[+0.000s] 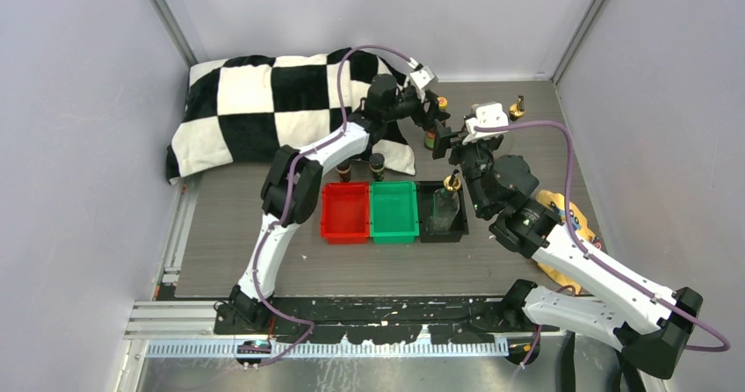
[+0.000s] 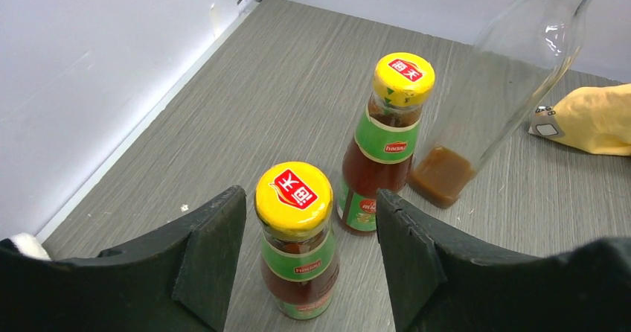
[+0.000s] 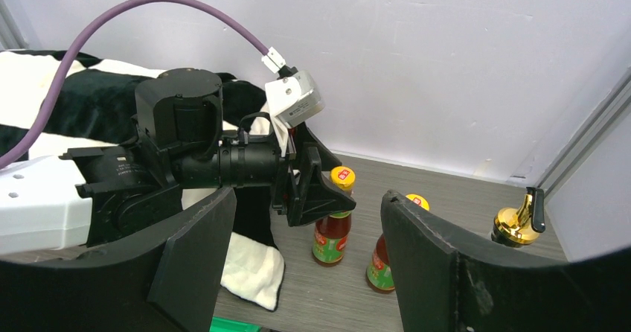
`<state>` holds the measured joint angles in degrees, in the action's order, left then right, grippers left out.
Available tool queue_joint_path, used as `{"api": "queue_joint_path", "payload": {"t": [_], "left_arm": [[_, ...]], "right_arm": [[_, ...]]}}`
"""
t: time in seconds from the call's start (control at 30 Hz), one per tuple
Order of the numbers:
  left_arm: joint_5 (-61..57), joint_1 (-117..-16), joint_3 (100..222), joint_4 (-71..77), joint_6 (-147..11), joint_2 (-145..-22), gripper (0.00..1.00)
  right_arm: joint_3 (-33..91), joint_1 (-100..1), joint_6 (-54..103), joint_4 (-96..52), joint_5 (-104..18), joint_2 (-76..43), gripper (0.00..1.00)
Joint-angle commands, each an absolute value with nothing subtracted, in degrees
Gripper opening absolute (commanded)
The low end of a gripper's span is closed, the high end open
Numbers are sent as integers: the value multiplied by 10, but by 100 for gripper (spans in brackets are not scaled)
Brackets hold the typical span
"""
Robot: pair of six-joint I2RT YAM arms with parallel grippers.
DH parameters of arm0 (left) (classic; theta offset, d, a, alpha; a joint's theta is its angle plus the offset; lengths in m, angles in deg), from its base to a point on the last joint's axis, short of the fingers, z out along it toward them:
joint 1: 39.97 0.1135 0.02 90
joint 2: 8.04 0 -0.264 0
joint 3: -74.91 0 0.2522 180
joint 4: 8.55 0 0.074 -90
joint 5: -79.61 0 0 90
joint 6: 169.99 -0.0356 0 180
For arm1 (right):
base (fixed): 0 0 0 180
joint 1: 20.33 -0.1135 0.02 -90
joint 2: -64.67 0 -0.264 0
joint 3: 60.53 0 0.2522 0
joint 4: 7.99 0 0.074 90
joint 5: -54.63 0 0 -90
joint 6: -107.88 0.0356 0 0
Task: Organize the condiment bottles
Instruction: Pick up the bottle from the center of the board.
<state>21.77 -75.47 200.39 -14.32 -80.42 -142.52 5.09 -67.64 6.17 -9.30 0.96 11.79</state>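
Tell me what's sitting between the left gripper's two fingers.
In the left wrist view, the nearer yellow-capped bottle stands upright between the open fingers of the left gripper, with a gap visible on each side.

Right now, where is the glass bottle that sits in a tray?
In the overhead view, the glass bottle stands in the black tray, rightmost of the row, right beside the green tray.
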Motion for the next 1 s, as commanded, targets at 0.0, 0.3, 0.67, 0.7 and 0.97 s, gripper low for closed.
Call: {"api": "queue_joint_path", "payload": {"t": [0.0,0.3,0.67,0.7,0.97], "left_arm": [[230,-757,2032,-171,-788,-1436,64],[236,-757,2057,-172,-777,-1453,55],[230,-758,2048,-201,-764,-1447,48],[230,-757,2048,-201,-764,-1447,48],[225,-760,2052,-204,-765,-1449,46]], "right_arm": [[55,-680,60,-62,8,126,77],[52,-680,60,-63,6,131,77],[48,-679,65,-61,4,128,77],[47,-679,65,-61,5,129,77],[44,-680,70,-62,3,132,77]]}}
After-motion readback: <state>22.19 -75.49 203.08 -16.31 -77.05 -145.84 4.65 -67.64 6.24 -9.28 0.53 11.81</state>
